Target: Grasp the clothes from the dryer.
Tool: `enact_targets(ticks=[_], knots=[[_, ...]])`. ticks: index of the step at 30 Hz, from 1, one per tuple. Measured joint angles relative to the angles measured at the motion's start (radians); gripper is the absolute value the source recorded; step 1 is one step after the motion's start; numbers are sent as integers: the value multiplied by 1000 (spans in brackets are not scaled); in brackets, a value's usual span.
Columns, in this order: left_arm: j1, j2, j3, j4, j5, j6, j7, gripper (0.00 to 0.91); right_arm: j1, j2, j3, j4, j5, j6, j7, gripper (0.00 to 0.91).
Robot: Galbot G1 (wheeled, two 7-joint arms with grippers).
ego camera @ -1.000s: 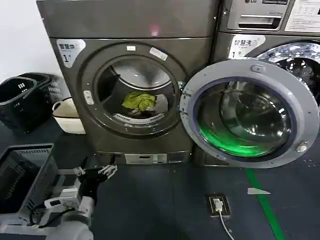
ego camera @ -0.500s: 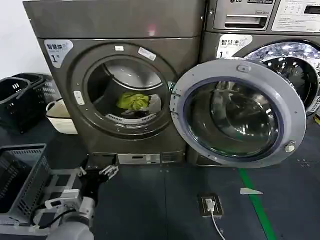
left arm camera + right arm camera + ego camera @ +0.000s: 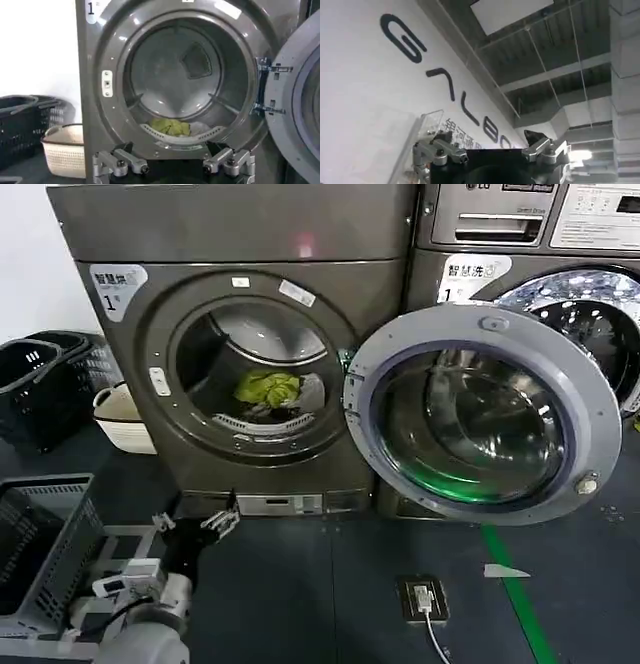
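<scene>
Green clothes (image 3: 268, 388) inside the open dryer (image 3: 240, 344), left pincer (image 3: 196, 522) low before it.

Counted on site: two front-loading machines, namely one dryer (image 3: 250, 364) and one silver-grey LG machine (image 3: 530, 244); one bundle of clothes (image 3: 268, 388); two dark baskets (image 3: 40, 384); one cream basket (image 3: 120, 419); one grey crate (image 3: 45, 534); one floor socket (image 3: 422, 597).
</scene>
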Motion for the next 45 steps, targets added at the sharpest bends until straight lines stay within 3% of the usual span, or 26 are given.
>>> enact_targets(ticks=[45], knots=[[4,2,-4,-5,3,0,7,907,2,7,-3,9,42,28,-21,907]])
